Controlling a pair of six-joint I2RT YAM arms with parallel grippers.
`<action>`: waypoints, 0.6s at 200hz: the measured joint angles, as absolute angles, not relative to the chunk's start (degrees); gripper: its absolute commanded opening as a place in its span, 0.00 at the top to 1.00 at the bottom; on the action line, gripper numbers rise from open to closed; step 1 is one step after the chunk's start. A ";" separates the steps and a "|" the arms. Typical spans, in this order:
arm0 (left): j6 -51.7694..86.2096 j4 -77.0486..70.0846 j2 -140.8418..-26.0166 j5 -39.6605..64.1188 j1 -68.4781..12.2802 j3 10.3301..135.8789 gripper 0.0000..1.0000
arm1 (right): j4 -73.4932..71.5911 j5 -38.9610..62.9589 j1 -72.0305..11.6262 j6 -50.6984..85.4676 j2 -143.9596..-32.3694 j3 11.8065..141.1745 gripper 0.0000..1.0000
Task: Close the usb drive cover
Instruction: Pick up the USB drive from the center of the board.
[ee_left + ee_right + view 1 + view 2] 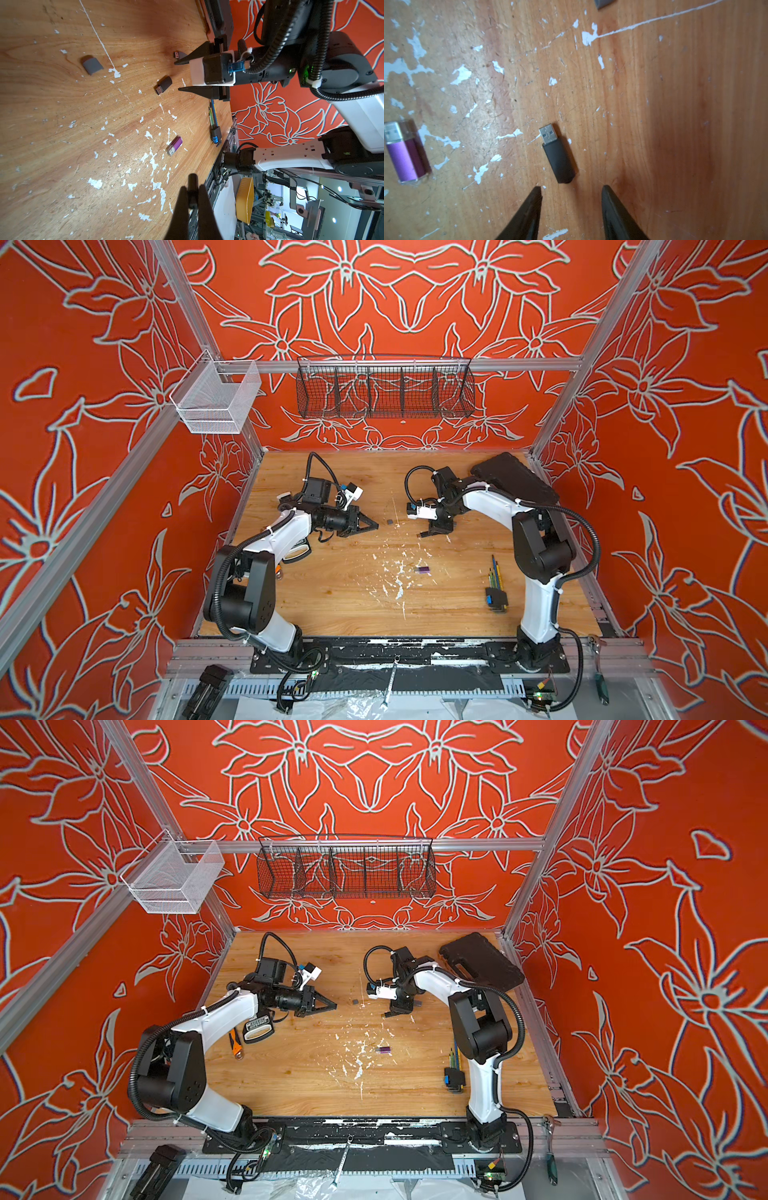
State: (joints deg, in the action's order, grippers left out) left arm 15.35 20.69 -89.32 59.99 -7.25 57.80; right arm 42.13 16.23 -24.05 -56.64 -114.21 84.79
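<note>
A black usb drive (557,153) lies flat on the wooden table with its metal plug bare; it also shows in the left wrist view (163,85). My right gripper (571,189) stands open just behind the drive's rear end, touching nothing, and it shows in both top views (436,531) (399,1011). My left gripper (192,188) is shut on a small dark cover (192,180) that sticks out past the fingertips. In a top view the left gripper (375,526) hovers left of the table's middle. A grey cap (92,65) lies between the arms (390,521).
A purple drive with a clear cap (423,570) (404,151) lies nearer the front. A set of hex keys (496,593) sits front right and a black case (515,479) back right. Hand tools (257,1029) lie under the left arm. Another bare plug (176,54) shows beyond the right fingers.
</note>
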 measured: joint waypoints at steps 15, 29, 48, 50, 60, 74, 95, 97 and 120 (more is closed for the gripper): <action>15.44 20.71 -89.36 59.99 -7.25 57.84 1.00 | 42.33 16.78 -24.05 -56.95 -114.50 84.82 0.49; 15.46 20.69 -89.43 59.99 -7.25 57.87 1.00 | 42.57 17.21 -24.05 -57.21 -115.00 84.86 0.49; 15.49 20.69 -89.54 60.01 -7.25 57.91 1.00 | 42.87 17.54 -24.05 -57.34 -116.05 85.38 0.50; 15.49 20.71 -89.54 60.01 -7.25 57.93 1.00 | 42.85 17.58 -24.05 -57.34 -116.16 85.43 0.50; 15.51 20.67 -89.73 60.01 -7.25 58.11 1.00 | 42.76 17.61 -24.05 -57.43 -116.51 85.54 0.51; 15.51 20.69 -90.00 60.01 -7.25 58.24 1.00 | 42.92 17.61 -24.08 -57.63 -116.86 85.76 0.52; 15.51 20.73 -90.30 59.99 -7.25 58.33 1.00 | 42.92 17.63 -24.12 -57.91 -117.34 86.50 0.52; 15.49 20.75 -90.32 60.01 -7.25 58.33 1.00 | 42.92 17.61 -24.12 -57.93 -117.36 86.56 0.52; 15.49 20.78 -90.39 60.01 -7.25 58.33 1.00 | 43.42 18.24 -24.34 -58.35 -117.95 87.20 0.54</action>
